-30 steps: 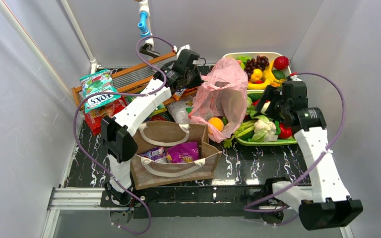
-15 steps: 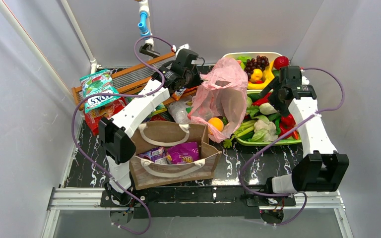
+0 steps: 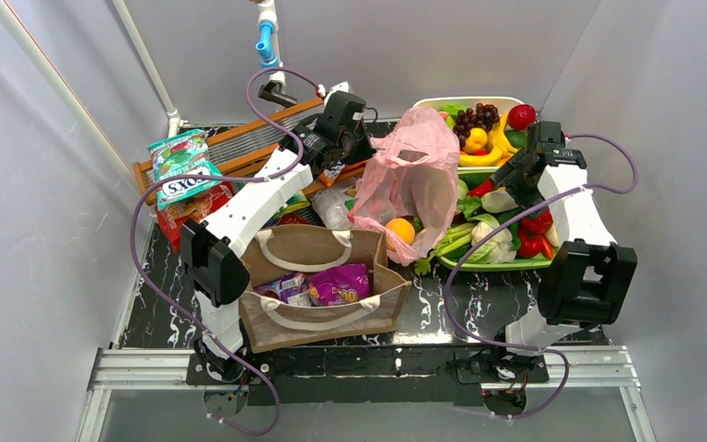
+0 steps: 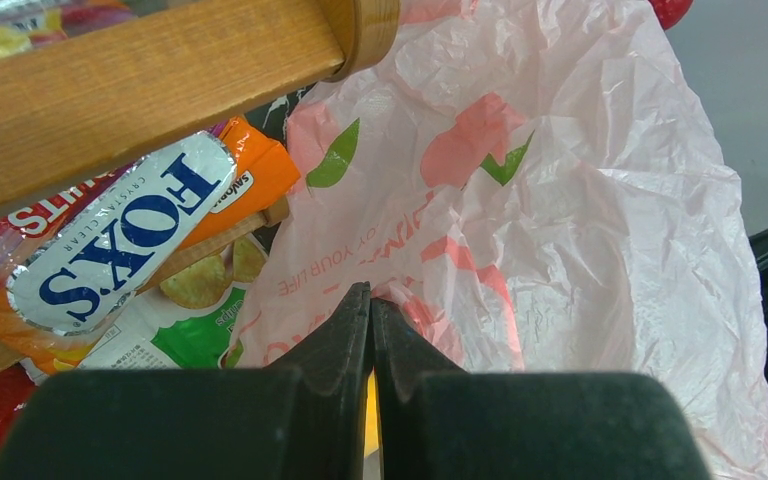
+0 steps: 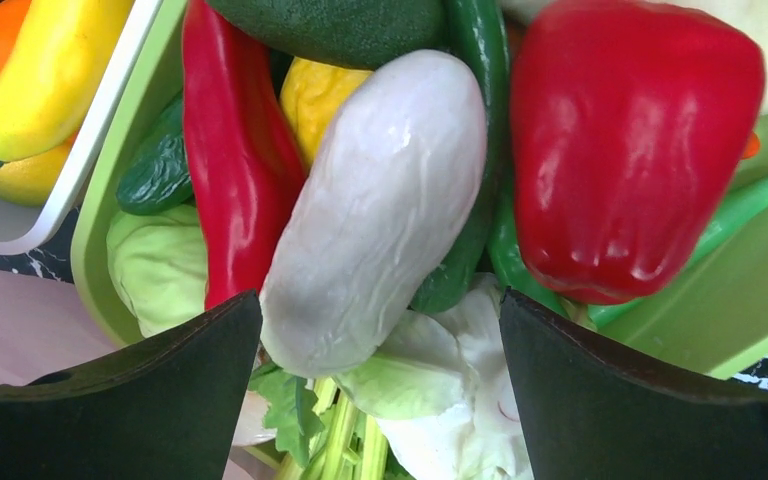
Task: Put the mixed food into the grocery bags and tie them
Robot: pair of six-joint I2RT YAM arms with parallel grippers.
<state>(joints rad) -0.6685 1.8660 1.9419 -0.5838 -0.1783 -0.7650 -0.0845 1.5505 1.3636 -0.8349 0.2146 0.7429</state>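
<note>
My right claw (image 5: 378,300) hung wide open over the long white toy vegetable (image 5: 375,215) in the green tray (image 5: 730,310), slanted between its fingers (image 5: 110,400). My left claw (image 4: 371,300) pinched the pink plastic bag (image 4: 560,220).

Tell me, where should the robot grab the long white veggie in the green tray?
Probably across its middle, coming straight down from above. The white veggie is a smooth, rounded oblong lying on top of the pile, with the red chili and red pepper close alongside, so jaws should span its narrow width.
</note>
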